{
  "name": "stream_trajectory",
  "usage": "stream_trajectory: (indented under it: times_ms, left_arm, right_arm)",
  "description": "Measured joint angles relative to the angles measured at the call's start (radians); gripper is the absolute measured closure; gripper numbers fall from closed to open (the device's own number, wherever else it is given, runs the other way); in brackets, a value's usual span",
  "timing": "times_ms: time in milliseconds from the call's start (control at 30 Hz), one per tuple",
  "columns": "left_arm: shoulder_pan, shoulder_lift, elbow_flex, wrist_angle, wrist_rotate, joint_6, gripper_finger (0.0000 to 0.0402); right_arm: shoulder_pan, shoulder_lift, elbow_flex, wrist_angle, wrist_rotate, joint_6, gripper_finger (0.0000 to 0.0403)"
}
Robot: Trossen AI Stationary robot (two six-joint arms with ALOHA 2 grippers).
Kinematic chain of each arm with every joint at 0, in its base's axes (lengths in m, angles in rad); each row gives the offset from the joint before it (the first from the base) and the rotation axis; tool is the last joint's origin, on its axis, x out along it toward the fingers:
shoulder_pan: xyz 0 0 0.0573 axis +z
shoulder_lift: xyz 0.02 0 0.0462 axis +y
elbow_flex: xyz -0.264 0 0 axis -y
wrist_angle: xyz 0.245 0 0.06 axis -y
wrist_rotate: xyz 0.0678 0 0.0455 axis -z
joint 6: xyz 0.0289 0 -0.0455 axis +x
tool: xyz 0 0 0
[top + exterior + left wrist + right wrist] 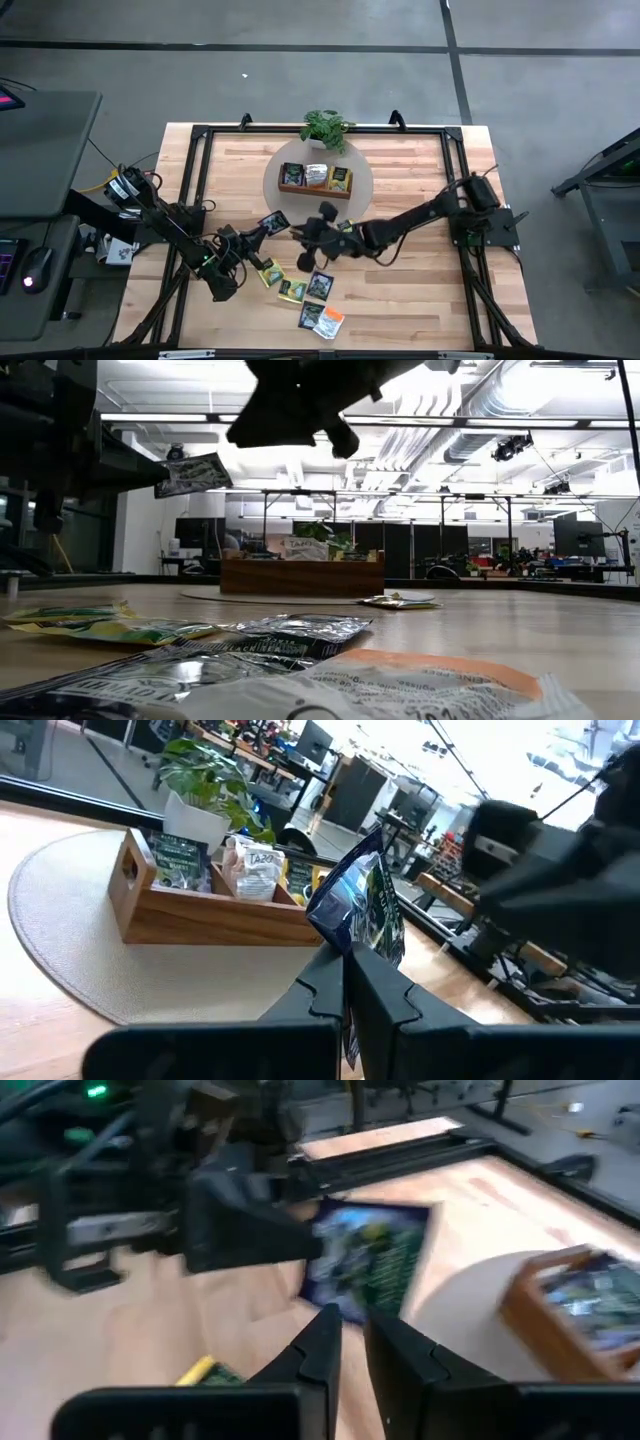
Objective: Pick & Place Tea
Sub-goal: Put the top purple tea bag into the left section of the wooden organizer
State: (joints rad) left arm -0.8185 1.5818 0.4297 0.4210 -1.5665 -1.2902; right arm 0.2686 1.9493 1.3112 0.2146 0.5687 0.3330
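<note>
- Left gripper (pixel 262 232), centre-left of the high view, is clamped on a dark blue sachet (pixel 274 221) and holds it up off the table; in the left wrist view the sachet (pixel 362 905) stands between the closed fingers (pixel 322 990).
- Right gripper (pixel 312 232) sits just right of that sachet, fingers (pixel 312 1352) a narrow gap apart, tips near the sachet's (pixel 366 1262) edge; contact unclear.
- Loose sachets (pixel 300 288) lie scattered on the lower-centre wood, flat squares in green, dark and orange (pixel 331 322).
- Wooden tray (pixel 316 189) on a round pale mat (pixel 356 165), upper centre, holds sachets upright.
- Potted plant (pixel 325 127) beside the mat's far edge.
- Table (pixel 420 290): light wood planks, black frame.
- Room behind: grey floor, desks, monitors.
</note>
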Motion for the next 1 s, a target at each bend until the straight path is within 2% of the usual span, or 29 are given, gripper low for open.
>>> stream_trajectory:
  times_ms: [100,333,433,1000]
  left_arm:
    - [0.0,0.0,0.0,0.0,0.001,-0.001,0.0401]
    - [0.0,0.0,0.001,-0.003,0.004,0.0,0.0401]
    - [0.0,0.0,0.001,-0.003,0.007,0.0,0.0401]
    - [0.0,0.0,0.001,-0.005,0.012,0.003,0.0401]
  right_arm:
    - [-0.032,-0.036,0.0,-0.066,-0.059,0.003,0.0328]
    - [-0.135,-0.046,0.0,-0.098,-0.353,0.006,0.0233]
    - [-0.163,-0.046,0.0,-0.084,-0.384,0.001,0.0207]
    - [-0.224,-0.015,0.0,-0.034,-0.509,0.005,0.0196]
